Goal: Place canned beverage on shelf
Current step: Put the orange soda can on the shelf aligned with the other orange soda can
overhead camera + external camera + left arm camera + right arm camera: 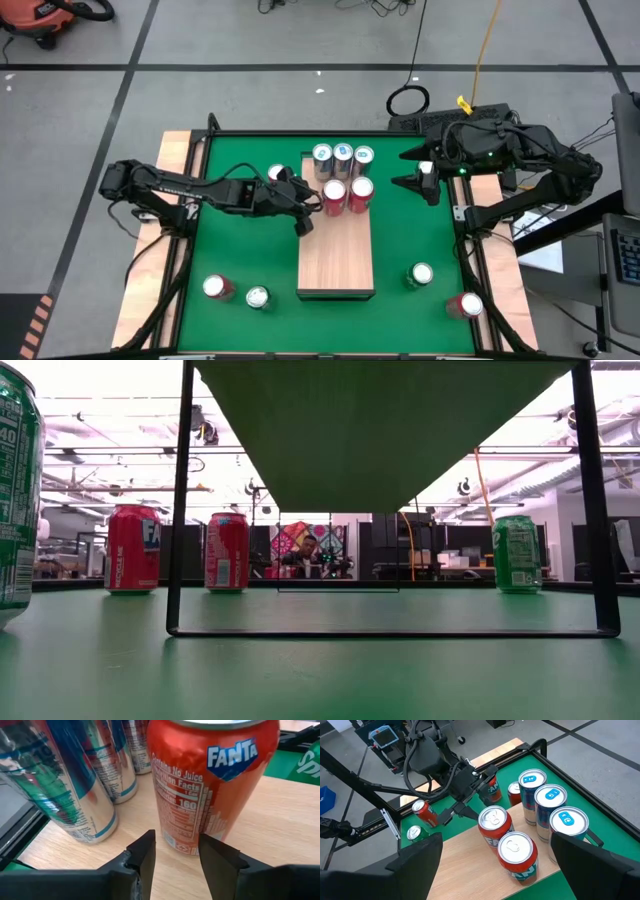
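Note:
The shelf (336,258) is a pale wooden board raised above the green table on black metal legs. On its far end stand two red Fanta cans (335,194) (361,190) and, behind them, three silver-blue cans (343,155). My left gripper (306,221) is at the shelf's left edge. Its fingers (148,856) are open by a narrow gap with nothing between them, just short of the nearer red can (215,785). My right gripper (428,184) hangs wide open above the table's far right, its fingers (420,862) far apart.
On the green table stand a red can (216,288) and a green can (258,297) at the near left, and a green can (422,275) and a red can (467,305) at the near right. Another red can (278,173) stands by the left arm. The shelf's near half is bare.

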